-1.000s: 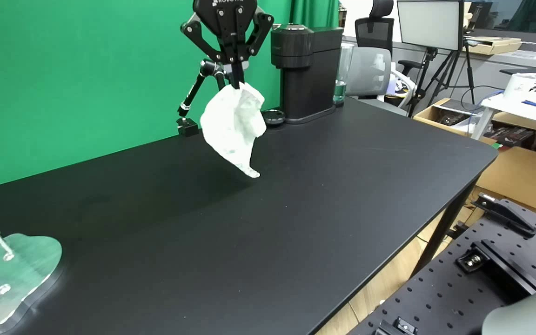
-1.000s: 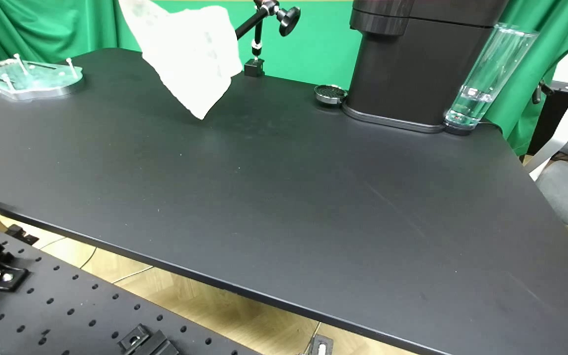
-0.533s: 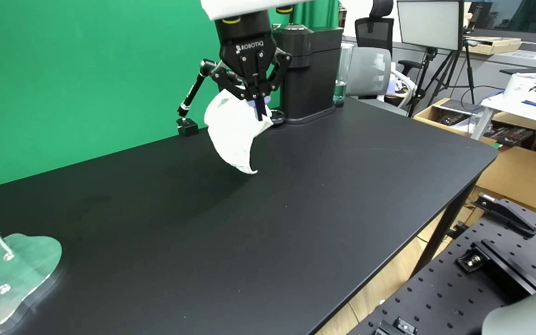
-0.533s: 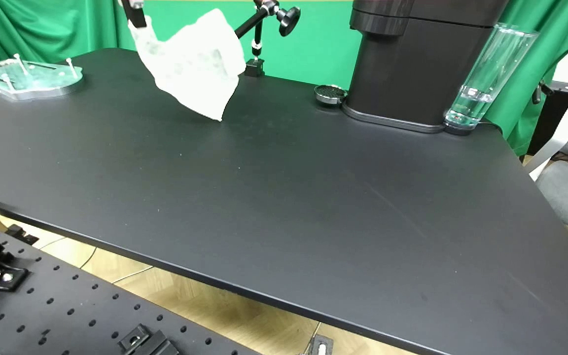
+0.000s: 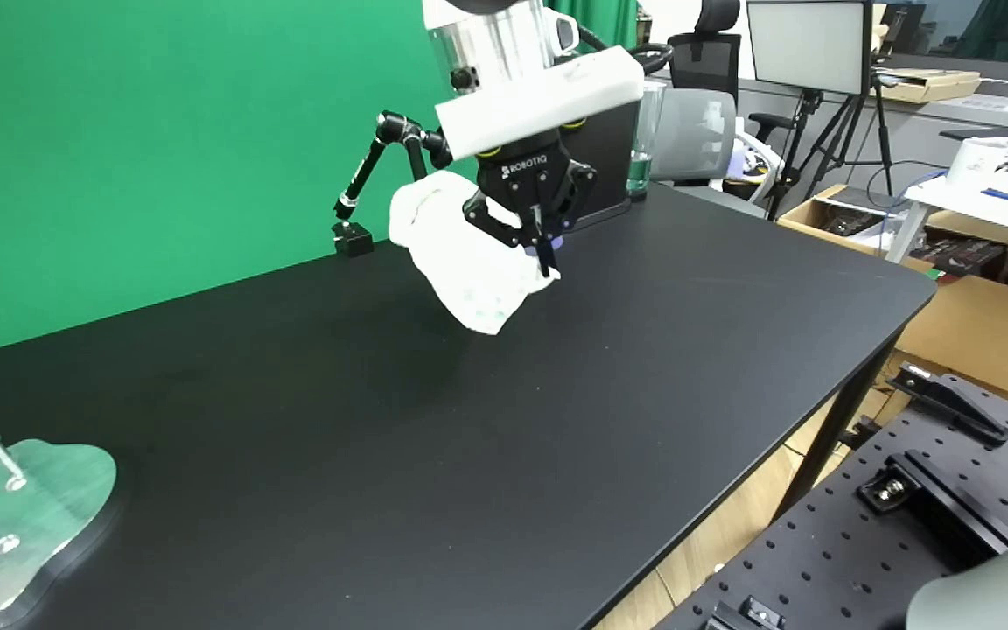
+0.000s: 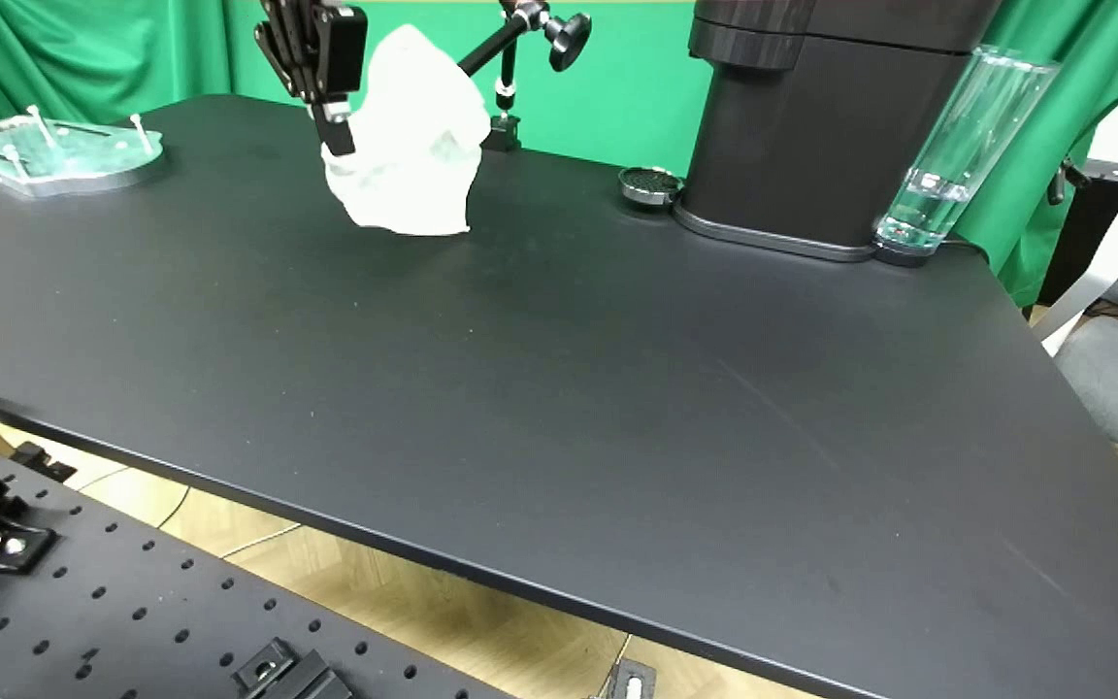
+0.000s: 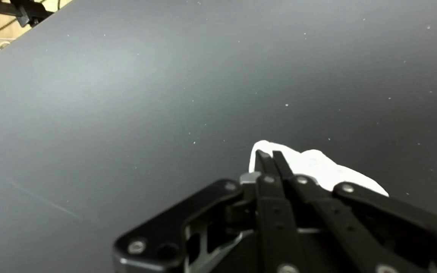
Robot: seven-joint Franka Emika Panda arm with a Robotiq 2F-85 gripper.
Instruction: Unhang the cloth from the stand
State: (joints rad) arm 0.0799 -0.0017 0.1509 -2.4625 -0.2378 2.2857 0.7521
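The white cloth (image 5: 465,254) is off the table top, and it also shows in an exterior view (image 6: 418,146) and in the wrist view (image 7: 326,168). The black jointed stand (image 5: 392,129) is behind it; its base (image 6: 500,133) stands at the table's back edge. The end of the stand's arm goes behind the cloth, so their contact is hidden. The cloth's upper part stays high, away from my fingers. My gripper (image 5: 546,262) is shut on a lower corner of the cloth, with its fingertips close together in the wrist view (image 7: 271,153) and tilted downward in an exterior view (image 6: 338,146).
A black coffee machine (image 6: 816,146) stands at the back of the black table (image 5: 434,472), with a clear water tube (image 6: 957,160) and a small round metal dish (image 6: 651,184) beside it. A clear plate with pegs (image 5: 66,481) lies at the other end.
My gripper has moved down, rightward in both exterior views, drawing the held cloth corner lower. The cloth's upper part stays up near the stand's arm. More of the robot arm shows.
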